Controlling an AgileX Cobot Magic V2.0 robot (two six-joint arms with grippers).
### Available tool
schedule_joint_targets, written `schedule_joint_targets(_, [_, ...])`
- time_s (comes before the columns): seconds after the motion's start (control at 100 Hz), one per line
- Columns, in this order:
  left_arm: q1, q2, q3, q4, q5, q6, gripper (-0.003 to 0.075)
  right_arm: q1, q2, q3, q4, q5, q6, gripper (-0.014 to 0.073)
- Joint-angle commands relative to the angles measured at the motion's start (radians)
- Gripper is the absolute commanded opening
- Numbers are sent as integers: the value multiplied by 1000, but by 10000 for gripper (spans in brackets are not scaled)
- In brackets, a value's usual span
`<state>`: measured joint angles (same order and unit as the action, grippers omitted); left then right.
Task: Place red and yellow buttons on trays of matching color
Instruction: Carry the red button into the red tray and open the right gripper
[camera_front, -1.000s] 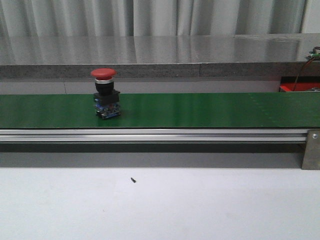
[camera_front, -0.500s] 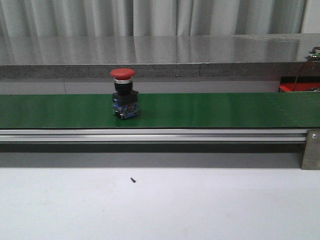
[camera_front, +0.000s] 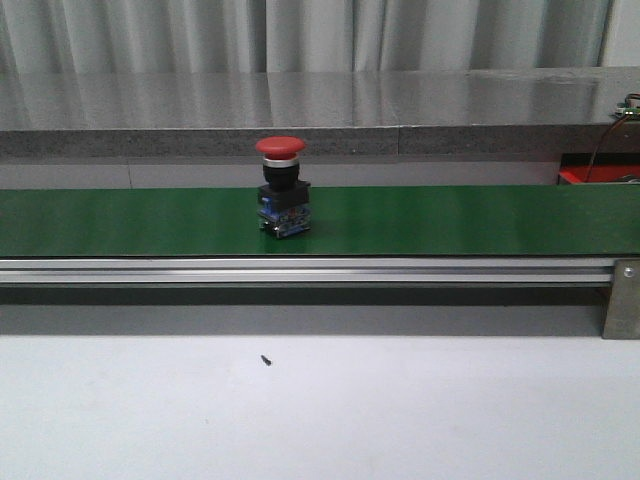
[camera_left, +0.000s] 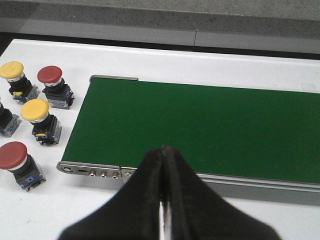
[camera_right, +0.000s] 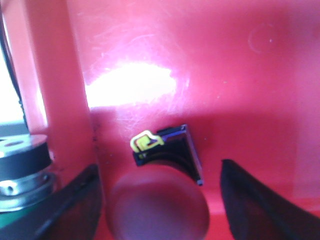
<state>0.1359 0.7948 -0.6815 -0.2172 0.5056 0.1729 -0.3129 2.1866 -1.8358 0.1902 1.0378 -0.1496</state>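
1. Red button (camera_front: 282, 187) stands upright on the green belt (camera_front: 450, 218), left of its middle.
2. Left gripper (camera_left: 163, 165) is pressed closed and empty above the belt's end, near spare buttons (camera_left: 35, 112).
3. Right gripper (camera_right: 160, 200) is spread wide over another red button (camera_right: 159, 207) in the red tray (camera_right: 210, 65).

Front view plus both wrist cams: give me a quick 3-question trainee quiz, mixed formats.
1. True or false: the red button stands upright on the green belt.
2. Pick one. The left hand is: A) open, B) shut on a yellow button, C) shut with nothing in it.
3. Fill in: the right hand is open around a red-capped button that lies in a ___ tray.

Key: 1 true; 2 C; 3 red.
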Motion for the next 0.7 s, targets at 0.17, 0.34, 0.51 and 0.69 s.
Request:
schedule_joint_targets(0.17, [-6, -2, -28, -16, -70, 0, -20, -2, -162, -51, -5, -11, -10, 552])
schedule_joint_targets(0.34, [-6, -2, -28, -16, -70, 0, -20, 13, -267, -60, 58, 11, -41, 552])
schedule_joint_targets(0.51, [-6, -2, -28, -16, -70, 0, -20, 81, -364, -55, 150, 36, -114, 551])
schedule_joint_targets(0.69, [-6, -2, -28, -16, -70, 0, -20, 216, -442, -55, 192, 67, -147, 551])
